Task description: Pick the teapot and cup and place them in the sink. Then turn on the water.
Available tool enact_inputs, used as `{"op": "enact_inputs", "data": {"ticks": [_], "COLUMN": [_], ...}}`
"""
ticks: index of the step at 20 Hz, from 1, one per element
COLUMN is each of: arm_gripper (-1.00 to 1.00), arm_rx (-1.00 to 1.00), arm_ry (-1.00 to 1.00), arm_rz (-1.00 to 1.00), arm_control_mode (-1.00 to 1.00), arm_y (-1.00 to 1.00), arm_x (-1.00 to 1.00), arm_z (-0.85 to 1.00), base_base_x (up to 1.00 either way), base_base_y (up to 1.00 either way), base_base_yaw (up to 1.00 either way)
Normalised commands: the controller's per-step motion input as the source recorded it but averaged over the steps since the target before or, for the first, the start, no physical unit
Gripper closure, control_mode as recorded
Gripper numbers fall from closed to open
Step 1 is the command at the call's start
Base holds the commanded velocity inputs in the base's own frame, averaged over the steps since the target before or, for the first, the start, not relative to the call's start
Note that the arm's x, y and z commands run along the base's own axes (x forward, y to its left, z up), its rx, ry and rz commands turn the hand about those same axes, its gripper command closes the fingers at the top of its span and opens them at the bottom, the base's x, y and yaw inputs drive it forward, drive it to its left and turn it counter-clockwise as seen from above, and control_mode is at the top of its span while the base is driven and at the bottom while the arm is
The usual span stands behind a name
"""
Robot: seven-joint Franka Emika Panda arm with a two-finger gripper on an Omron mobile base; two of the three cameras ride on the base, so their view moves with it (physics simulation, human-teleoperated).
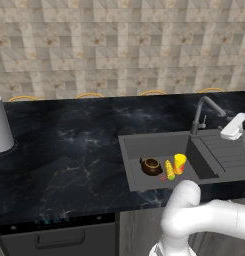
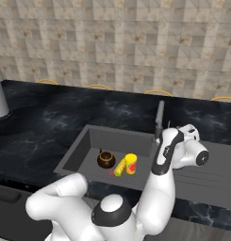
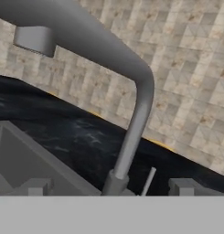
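A: Where did the task's things sit relative to the sink (image 1: pixel 131 150)?

B: All inside it. The teapot (image 1: pixel 151 166) rested on the basin floor, toward the front. The cup (image 1: pixel 180 163) stood upright close to the basin's right wall. A knobbly yellow item (image 1: pixel 169 170) lay between the two, just beside the cup. From the right base view the order was the same: teapot (image 2: pixel 106 159), yellow item (image 2: pixel 120 167), cup (image 2: pixel 131 164), all near the front of the sink (image 2: pixel 84 141).

A: And the tap?

B: The tap (image 1: pixel 203 111) rose from the back rim of the sink, at the basin's right rear corner, its spout curving over. No stream was visible under it. In the hand view the tap (image 3: pixel 131 91) ran close across the frame, with a thin lever (image 3: pixel 148 181) just beside its base.

A: The gripper?

B: The gripper (image 3: pixel 109 194) sat right of the basin, up near the tap and facing it; two finger tips (image 3: pixel 34 186) stood wide apart, one on each side of the tap's base, so the jaws were open and held nothing.

A: Anything else on the counter (image 1: pixel 69 145)?

B: A pale grey vessel (image 1: pixel 1 127), well left of the sink.
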Motion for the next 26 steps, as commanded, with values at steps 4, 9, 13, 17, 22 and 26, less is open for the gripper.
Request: {"op": "enact_inputs", "data": {"ticks": [4,9,13,17,22,26], "arm_gripper": [-1.0,-1.0,-1.0,-1.0,-1.0,-1.0], "arm_rx": [0.05,0.09,0.12,0.1,0.01,0.0], "arm_ry": [0.0,0.03,0.05,0.03,0.0,0.0], "arm_rz": [0.0,0.0,-0.01,-0.01,0.0,0.0], "arm_control_mode": [-1.0,-1.0,-1.0,-1.0,-1.0,-1.0], "arm_y": [0.0,-0.03,-0.04,-0.01,0.0,-0.06], "arm_x": [0.14,0.1,0.08,0.15,0.11,0.16], "arm_z": [-0.16,-0.09,-0.04,0.0,0.0,-0.04], "base_base_x": [0.0,0.0,0.0,0.0,0.0,0.0], "base_base_y": [0.0,0.0,0.0,0.0,0.0,0.0], "base_base_yaw": [0.0,0.0,0.0,0.0,0.0,0.0]}}
